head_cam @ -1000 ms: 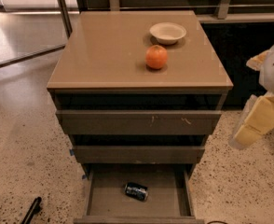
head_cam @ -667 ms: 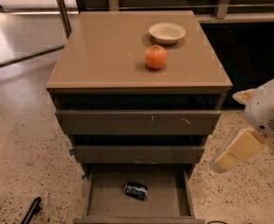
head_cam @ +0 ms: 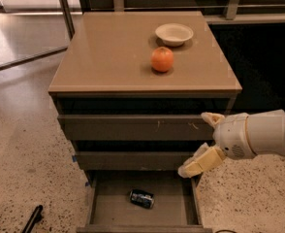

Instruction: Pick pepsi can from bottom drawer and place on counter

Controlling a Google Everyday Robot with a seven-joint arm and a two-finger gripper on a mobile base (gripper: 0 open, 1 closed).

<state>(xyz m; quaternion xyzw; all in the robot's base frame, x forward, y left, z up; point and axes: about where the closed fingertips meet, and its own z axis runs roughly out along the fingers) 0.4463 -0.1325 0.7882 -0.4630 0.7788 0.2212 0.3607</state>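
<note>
Nearest to us, the bottom drawer (head_cam: 112, 213) stands pulled out. The pepsi can (head_cam: 142, 198) lies on its side on the drawer floor, about in the middle, with nothing touching it. Above and to the right of the can, the gripper (head_cam: 195, 143) has swung in from well off to the right, where it hung a second ago clear of the cabinet. It now sits against the right end of the drawer fronts, just over the open tray's right wall. We see its fingers spread wide with nothing between them, one pointing up and the other angled down toward the can. We judge this to be the reach for the can, now well begun but with the grasp not yet made. The gripper has yet to drop lower and move left into the tray, and the tray's right wall and the drawer front above leave it little room. Farther back, above the can, the counter surface (head_cam: 108, 57) carries an orange (head_cam: 162, 59) and, beyond it, a pale bowl (head_cam: 174, 33). Its left side is bare, and we think that side suits the placing.
</note>
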